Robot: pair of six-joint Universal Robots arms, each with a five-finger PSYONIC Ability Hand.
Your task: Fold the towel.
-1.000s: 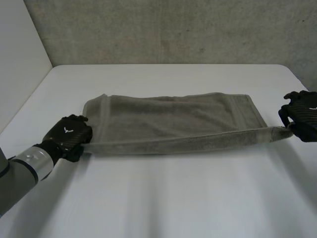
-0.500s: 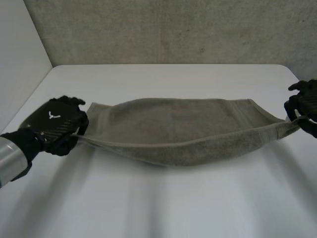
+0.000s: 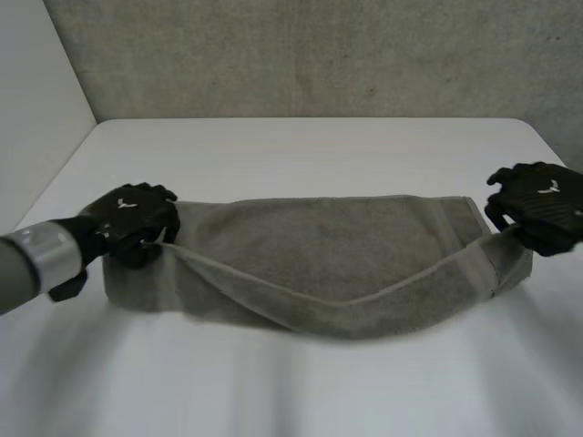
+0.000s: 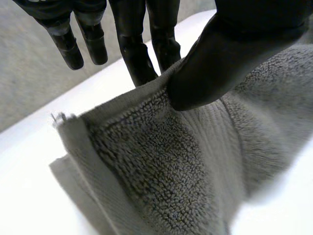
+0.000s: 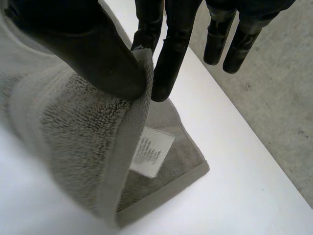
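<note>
On the white table (image 3: 301, 150) the grey towel (image 3: 328, 241) lies between our arms, its near edge lifted and sagging mid-span, ready to go over the far half; our left hand (image 3: 137, 223) pinches the near left corner between thumb and fingers; our right hand (image 3: 537, 205) pinches the near right one likewise (two grips keep the fold square, we judge). A small white label (image 5: 151, 149) sits on the layer below the right hand.

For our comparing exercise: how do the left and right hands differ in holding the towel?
The left hand pinches the towel at its left corner, the right hand at its right corner. A white label lies under the right hand's corner; plain towel under the left hand's. Both pinch thumb against fingers.
</note>
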